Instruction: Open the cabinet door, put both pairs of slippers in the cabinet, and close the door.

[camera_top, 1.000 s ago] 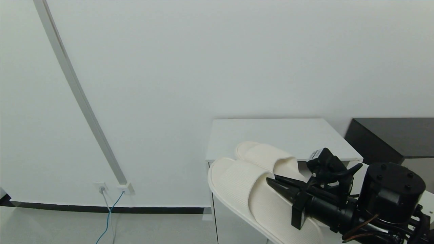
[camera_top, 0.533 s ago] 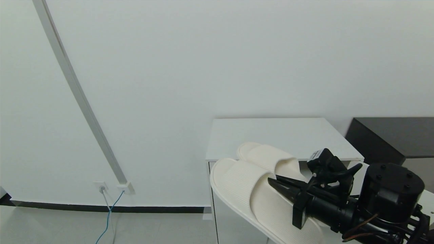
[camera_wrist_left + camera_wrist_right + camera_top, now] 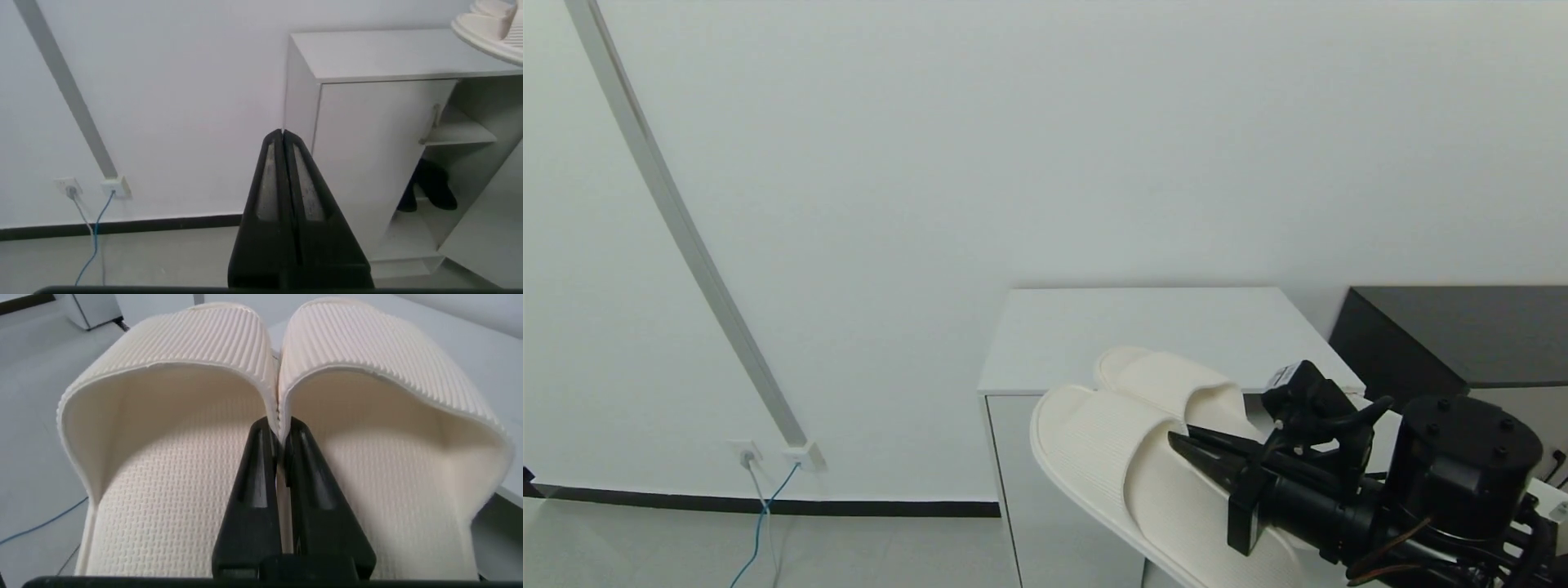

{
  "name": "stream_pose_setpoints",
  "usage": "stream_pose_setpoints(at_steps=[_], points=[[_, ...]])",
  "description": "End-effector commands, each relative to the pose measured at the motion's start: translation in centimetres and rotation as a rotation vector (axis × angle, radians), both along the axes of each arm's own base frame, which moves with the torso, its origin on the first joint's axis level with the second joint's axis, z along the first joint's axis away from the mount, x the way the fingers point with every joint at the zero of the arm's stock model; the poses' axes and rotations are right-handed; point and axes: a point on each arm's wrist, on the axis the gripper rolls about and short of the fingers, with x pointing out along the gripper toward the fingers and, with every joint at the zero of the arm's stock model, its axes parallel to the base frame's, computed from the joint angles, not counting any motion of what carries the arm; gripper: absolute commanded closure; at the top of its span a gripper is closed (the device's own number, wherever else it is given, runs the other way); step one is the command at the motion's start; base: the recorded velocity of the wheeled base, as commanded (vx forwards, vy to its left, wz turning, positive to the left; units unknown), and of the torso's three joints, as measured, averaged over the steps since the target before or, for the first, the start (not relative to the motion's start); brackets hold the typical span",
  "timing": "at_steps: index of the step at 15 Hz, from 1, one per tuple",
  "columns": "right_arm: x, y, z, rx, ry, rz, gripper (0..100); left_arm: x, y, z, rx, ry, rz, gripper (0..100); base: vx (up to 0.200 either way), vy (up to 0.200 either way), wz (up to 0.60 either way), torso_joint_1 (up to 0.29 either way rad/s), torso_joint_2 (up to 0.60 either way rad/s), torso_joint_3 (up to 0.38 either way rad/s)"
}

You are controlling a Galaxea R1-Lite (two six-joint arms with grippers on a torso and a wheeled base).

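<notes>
My right gripper (image 3: 278,433) is clamped on the slippers (image 3: 188,416), its fingers pinching their two inner edges together, so the pair hangs sole-down in front of me, held in the air over the near edge of the cabinet (image 3: 1094,327). My left gripper (image 3: 283,143) is pressed closed on nothing, low and to the left of the cabinet.

In the last second the arm and slippers kept their place in my head view, while cabinet, wall and floor all slid left together. That is my own view swinging right, not the things moving. I judge it squares me up with the open side, where a shelf (image 3: 458,135) and a dark shape (image 3: 433,188) beneath it show past the door — so loading should come next.

Counted: two slippers, which is one pair of the two asked for; one cabinet; one shelf; one conduit (image 3: 686,245) slanting up the wall; two sockets (image 3: 743,452) at its foot; one blue cable (image 3: 760,523); one dark counter (image 3: 1462,327) on the right.
</notes>
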Motion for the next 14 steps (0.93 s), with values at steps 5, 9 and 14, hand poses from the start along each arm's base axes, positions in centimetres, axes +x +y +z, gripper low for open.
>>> stream_pose_setpoints(at_steps=[5, 9, 14], points=[[0.04, 0.02, -0.11, -0.003, 0.003, -0.002, 100, 0.00, 0.00, 0.00, 0.001, 0.000, 0.000, 100, 0.000, -0.200, 0.00, 0.003, 0.01, 0.002], [0.05, 0.03, -0.15, -0.005, 0.003, -0.001, 100, 0.00, 0.00, 0.00, 0.001, 0.000, 0.000, 100, 0.000, -0.200, 0.00, 0.002, 0.00, 0.000], [0.03, -0.05, -0.19, -0.020, -0.008, -0.001, 100, 0.00, 0.00, 0.00, 0.001, 0.000, 0.000, 100, 0.000, -0.040, 0.00, 0.000, 0.00, 0.000]])
